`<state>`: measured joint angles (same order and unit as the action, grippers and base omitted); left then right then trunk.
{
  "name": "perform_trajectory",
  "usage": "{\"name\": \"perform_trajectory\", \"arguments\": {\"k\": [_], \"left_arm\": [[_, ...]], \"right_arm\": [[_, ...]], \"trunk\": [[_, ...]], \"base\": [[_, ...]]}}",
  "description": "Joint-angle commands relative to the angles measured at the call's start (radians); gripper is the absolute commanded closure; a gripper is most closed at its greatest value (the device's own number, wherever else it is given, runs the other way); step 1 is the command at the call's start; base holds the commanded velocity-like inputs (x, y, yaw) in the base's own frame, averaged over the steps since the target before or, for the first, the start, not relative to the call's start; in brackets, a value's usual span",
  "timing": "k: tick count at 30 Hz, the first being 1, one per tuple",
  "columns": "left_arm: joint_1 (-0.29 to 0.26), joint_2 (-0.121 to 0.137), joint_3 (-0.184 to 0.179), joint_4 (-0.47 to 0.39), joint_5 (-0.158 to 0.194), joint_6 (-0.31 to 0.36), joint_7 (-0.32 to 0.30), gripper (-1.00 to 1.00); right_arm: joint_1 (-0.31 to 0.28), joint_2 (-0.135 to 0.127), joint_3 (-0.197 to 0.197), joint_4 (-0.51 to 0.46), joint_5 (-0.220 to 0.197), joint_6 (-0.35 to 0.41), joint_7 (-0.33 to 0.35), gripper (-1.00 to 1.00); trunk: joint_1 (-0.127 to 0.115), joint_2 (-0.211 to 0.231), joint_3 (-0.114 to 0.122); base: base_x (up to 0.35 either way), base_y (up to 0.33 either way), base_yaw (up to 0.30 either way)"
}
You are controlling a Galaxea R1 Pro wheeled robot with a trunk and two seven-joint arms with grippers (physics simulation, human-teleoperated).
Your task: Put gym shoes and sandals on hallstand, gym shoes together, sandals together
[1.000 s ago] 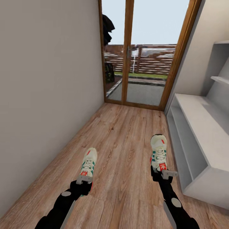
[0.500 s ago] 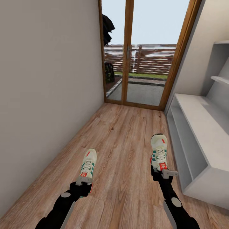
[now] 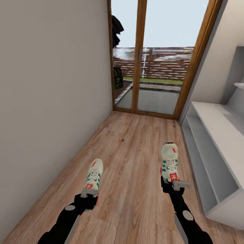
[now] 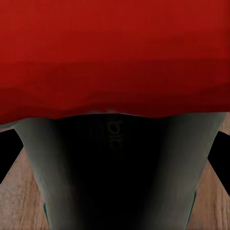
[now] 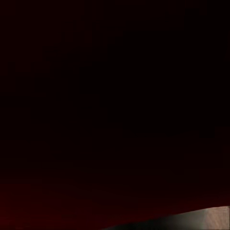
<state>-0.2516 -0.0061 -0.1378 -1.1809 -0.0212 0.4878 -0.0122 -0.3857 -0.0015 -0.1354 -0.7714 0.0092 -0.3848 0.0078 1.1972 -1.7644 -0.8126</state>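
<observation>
Two cream-white gym shoes with green stripes and red tags point away from me in the head view. My left gripper [image 3: 89, 194] is shut on the heel of the left gym shoe [image 3: 94, 174]. My right gripper [image 3: 173, 184] is shut on the heel of the right gym shoe [image 3: 169, 160]. The red heel [image 4: 115, 52] sits right against the lens in the left wrist view; the right wrist view is almost black with a dark red tint. The pale hallstand [image 3: 217, 135] runs along the right wall, its two shelf levels bare. Wood-plank corridor floor [image 3: 135, 142] lies below. The sandals are out of view.
A plain wall [image 3: 51, 101] closes the left side. A wood-framed glass door [image 3: 149, 67] ends the corridor ahead, with a fence outside. A wall shelf [image 3: 239, 84] hangs above the hallstand at the right edge.
The whole head view has shifted: the door and hallstand sit further right, so the camera moved. Both gym shoes stay in the grippers at the same spots in the picture.
</observation>
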Motion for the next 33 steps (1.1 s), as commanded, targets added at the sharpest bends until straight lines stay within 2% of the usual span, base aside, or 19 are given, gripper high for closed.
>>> {"name": "perform_trajectory", "arguments": {"k": [1,11,20,28,33], "left_arm": [[0.000,0.000,0.000,0.000,0.000,0.000,0.000,1.00],[0.000,0.000,0.000,0.000,-0.002,0.000,0.000,1.00],[0.000,0.000,0.000,0.001,-0.001,0.000,0.000,1.00],[0.000,0.000,0.000,0.001,-0.002,0.000,0.000,1.00],[0.029,0.000,0.003,0.025,-0.010,0.006,0.008,1.00]], "right_arm": [[0.000,0.000,0.000,0.000,0.000,0.000,0.000,1.00],[0.000,0.000,0.000,0.000,0.003,0.000,0.001,1.00],[0.000,0.000,0.000,0.000,0.003,0.000,0.001,1.00],[0.000,0.000,0.000,0.000,0.003,0.000,0.001,1.00],[0.014,0.000,-0.003,0.019,0.006,-0.004,0.006,1.00]], "trunk": [[0.000,0.000,0.000],[0.000,0.000,0.000],[0.000,0.000,0.000],[0.000,0.000,0.000],[0.000,0.000,0.000]], "base": [[0.319,0.051,0.000],[0.330,0.013,-0.008],[0.335,0.000,-0.207],[0.335,0.000,-0.035],[0.000,0.000,0.000]]}}
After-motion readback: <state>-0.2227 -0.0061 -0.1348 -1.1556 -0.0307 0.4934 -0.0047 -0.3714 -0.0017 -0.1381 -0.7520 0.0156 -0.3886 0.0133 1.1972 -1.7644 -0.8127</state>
